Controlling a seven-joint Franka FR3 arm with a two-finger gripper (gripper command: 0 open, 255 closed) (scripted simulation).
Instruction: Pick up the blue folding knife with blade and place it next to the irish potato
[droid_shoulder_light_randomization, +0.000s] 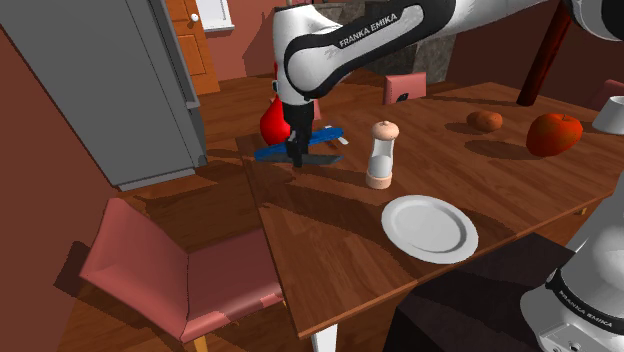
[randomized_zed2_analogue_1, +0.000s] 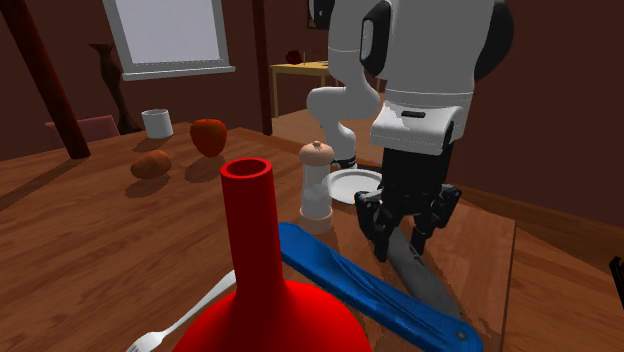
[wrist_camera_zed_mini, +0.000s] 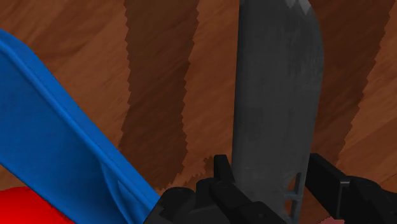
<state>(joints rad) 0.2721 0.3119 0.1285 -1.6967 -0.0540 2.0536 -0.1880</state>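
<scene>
The folding knife lies open on the wooden table (droid_shoulder_light_randomization: 330, 230), its blue handle (droid_shoulder_light_randomization: 285, 149) (randomized_zed2_analogue_1: 365, 288) (wrist_camera_zed_mini: 57, 127) angled away from its grey blade (randomized_zed2_analogue_1: 421, 281) (wrist_camera_zed_mini: 273, 95). My gripper (droid_shoulder_light_randomization: 296, 158) (randomized_zed2_analogue_1: 402, 248) (wrist_camera_zed_mini: 270, 184) hangs low over the blade, open, one finger on each side of it. I cannot tell whether the fingers touch the blade. The brown irish potato (droid_shoulder_light_randomization: 485, 121) (randomized_zed2_analogue_1: 151, 164) rests far off near the table's far end, beside a red round fruit (droid_shoulder_light_randomization: 553, 133) (randomized_zed2_analogue_1: 208, 136).
A red vase (droid_shoulder_light_randomization: 273, 122) (randomized_zed2_analogue_1: 255, 260) stands right next to the knife handle, with a fork (randomized_zed2_analogue_1: 180, 325) beside it. A pepper mill (droid_shoulder_light_randomization: 381, 155) (randomized_zed2_analogue_1: 316, 180) stands roughly between knife and potato, and a white plate (droid_shoulder_light_randomization: 429, 226) lies off to the side. A pink chair (droid_shoulder_light_randomization: 170, 270) sits at the table edge.
</scene>
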